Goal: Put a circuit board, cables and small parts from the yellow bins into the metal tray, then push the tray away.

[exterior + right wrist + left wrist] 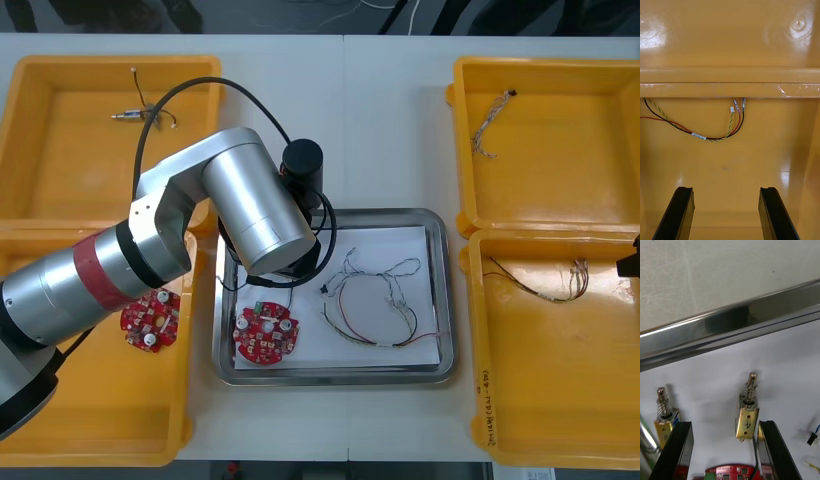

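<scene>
Metal tray: my shiny steel metal tray [340, 376], white inside, sits midway across the light table [390, 120]; its polished rim runs just beyond the left fingers [683, 450] in the left wrist view.
Tray contents: I see a round red circuit board [267, 337] in the near left corner, a loose tangle of thin cables [375, 300] to its right on the white floor, and two brass-coloured small metal parts, each with a spring at one end.
Left gripper: the left gripper [726, 423] is down inside the tray, under my left arm [245, 200], which reaches across the tray's left side.
Left jaws: spread wide and gripping nothing.
First small metal part: the first small metal part [747, 416] rests between the fingers, close against one of them; I cannot tell whether they touch.
Second small metal part: the second small metal part [666, 420] rests just outside the other finger.
Right gripper: the right gripper [726, 189] hovers over the near right yellow bin [560, 400].
Right jaws: wide apart, with nothing between them.
Right bins: a black, red and yellow-green cable [699, 135] lies ahead of the right fingers [775, 213], near the bin's wall; the far right yellow bin [560, 190] holds a short twisted cable [490, 125].
Left bins: the near left yellow bin [100, 420] holds another round red board [150, 320]; the far left yellow bin [60, 150] holds a wired metal part [135, 113].
</scene>
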`<action>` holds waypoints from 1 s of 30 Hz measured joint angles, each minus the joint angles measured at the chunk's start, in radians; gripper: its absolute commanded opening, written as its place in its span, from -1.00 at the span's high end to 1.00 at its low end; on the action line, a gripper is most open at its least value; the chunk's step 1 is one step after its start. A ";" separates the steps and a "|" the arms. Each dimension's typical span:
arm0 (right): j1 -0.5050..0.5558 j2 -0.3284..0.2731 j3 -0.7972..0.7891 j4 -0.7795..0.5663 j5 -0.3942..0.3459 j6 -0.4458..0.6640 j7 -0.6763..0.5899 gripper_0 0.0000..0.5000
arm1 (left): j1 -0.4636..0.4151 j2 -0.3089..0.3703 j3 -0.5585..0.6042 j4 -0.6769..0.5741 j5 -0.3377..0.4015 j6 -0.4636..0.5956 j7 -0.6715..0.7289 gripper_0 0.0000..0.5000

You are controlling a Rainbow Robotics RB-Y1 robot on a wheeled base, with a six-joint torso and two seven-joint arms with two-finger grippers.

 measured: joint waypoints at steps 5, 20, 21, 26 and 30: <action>0.000 0.000 0.000 -0.008 0.000 0.000 0.000 -1.00 | 0.000 0.019 0.080 -0.042 0.082 0.088 0.000 -1.00; -0.003 0.000 0.008 -0.062 -0.011 0.000 0.000 -1.00 | 0.000 0.139 0.331 -0.113 0.264 0.282 -0.032 -1.00; -0.007 0.000 0.013 -0.064 -0.014 0.000 0.000 -1.00 | 0.000 0.149 0.346 -0.118 0.268 0.286 -0.047 -1.00; -0.044 -0.001 0.056 -0.065 -0.058 0.000 0.000 -1.00 | 0.000 0.191 0.415 -0.132 0.306 0.288 -0.102 -1.00; -0.095 -0.002 0.093 -0.065 -0.114 0.000 0.000 -1.00 | 0.000 0.224 0.486 -0.133 0.352 0.288 -0.106 -1.00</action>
